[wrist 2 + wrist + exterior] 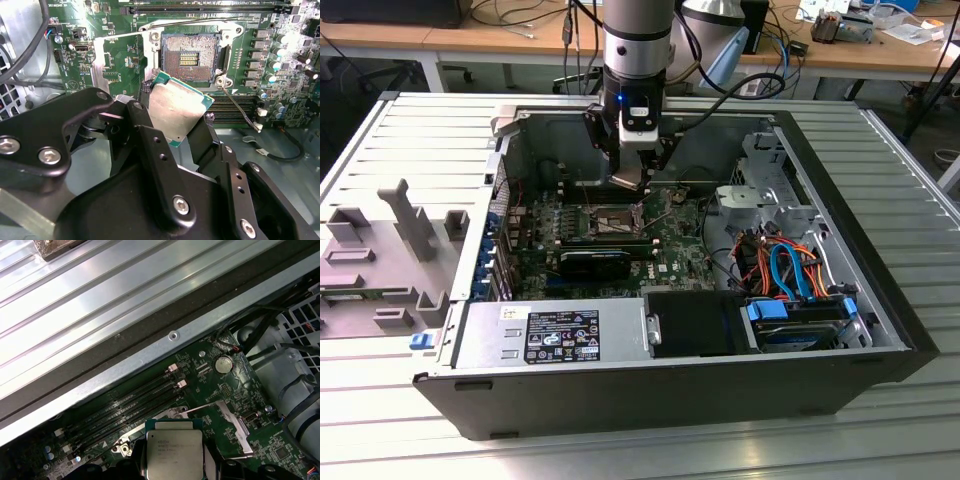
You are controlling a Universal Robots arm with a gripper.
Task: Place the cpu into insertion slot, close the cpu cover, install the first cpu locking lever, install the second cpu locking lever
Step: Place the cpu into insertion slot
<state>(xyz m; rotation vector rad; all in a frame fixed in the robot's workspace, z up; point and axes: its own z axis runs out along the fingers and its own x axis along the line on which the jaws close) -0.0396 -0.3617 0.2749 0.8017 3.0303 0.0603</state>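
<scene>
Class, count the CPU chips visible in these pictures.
1. The cpu is gripped in the tool, held near the empty slot. Others may be hidden inside the case.

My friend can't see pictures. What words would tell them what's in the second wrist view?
The robot's black hand grips the cpu, a flat square chip with a silvery top, held tilted in front of the insertion slot and not yet in it. The slot lies open on a green motherboard, with long black memory slots nearby.

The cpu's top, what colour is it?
The cpu is silvery-grey with a green rim, best in the second wrist view.
</scene>
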